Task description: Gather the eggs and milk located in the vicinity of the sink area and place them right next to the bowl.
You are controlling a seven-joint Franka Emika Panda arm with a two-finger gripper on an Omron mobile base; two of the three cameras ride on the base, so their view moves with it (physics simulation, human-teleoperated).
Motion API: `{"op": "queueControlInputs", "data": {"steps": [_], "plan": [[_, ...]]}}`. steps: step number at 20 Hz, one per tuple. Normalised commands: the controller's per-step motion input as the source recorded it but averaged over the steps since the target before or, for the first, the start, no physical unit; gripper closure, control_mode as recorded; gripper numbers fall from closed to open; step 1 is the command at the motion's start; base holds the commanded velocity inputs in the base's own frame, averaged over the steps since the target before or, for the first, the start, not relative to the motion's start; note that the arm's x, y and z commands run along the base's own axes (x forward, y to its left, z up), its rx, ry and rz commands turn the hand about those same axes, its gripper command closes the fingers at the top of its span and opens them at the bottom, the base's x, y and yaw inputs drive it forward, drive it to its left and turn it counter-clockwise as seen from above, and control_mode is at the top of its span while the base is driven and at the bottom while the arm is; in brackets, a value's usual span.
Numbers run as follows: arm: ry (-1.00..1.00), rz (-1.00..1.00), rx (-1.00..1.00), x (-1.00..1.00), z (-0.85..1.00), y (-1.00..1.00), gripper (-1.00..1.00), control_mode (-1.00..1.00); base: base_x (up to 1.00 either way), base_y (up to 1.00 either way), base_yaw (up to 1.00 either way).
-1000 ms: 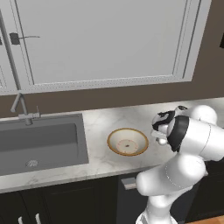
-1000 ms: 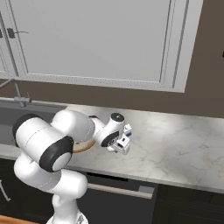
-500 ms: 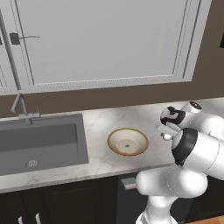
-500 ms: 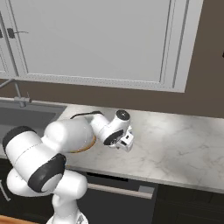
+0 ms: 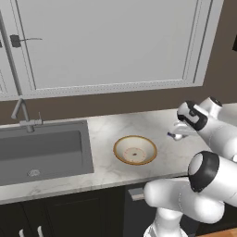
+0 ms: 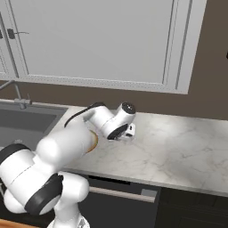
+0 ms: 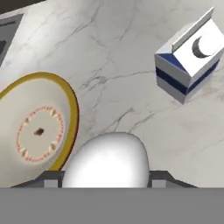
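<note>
White and dark-jointed, the arm bends over the marble counter (image 5: 106, 139) with its hand reaching low over the stone, to the right of the bowl (image 5: 135, 150) in the left base view. In the right base view the arm arcs forward from the lower left and the gripper (image 6: 128, 132) sits just above the counter, the arm's own bulk covering most of the bowl.

The bowl, cream with an orange-brown rim and a dark spot at its centre, stands on the counter between the sink (image 5: 41, 150) and the hand. The sink is a dark grey recessed basin with a round drain and a thin steel faucet (image 5: 18, 104) behind it. A wide pale cabinet (image 5: 111, 41) fills the wall above. In the hand view the milk (image 7: 190, 54), a white carton with a blue band, stands upright on the marble, apart from the bowl and beyond the gripper, with bare stone between them.

An egg (image 7: 106, 162), plain white, lies between the finger tips at the bottom of the hand view, just beside the bowl's rim. The fingers (image 7: 49, 178) are partly apart, closed against the egg's sides and holding it.
</note>
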Motion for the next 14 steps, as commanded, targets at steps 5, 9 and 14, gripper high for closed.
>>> {"op": "queueControlInputs", "data": {"steps": [5,9,14], "plan": [[-0.12,0.55,0.0,0.0,0.11,0.01,1.0,-1.0,0.0,0.0,0.0],[-0.1,0.52,-0.06,0.0,0.0,0.1,1.0,-1.0,0.0,0.0,0.0],[-0.07,0.43,-0.13,-0.09,0.0,0.15,1.0,-1.0,0.0,0.0,0.0]]}}
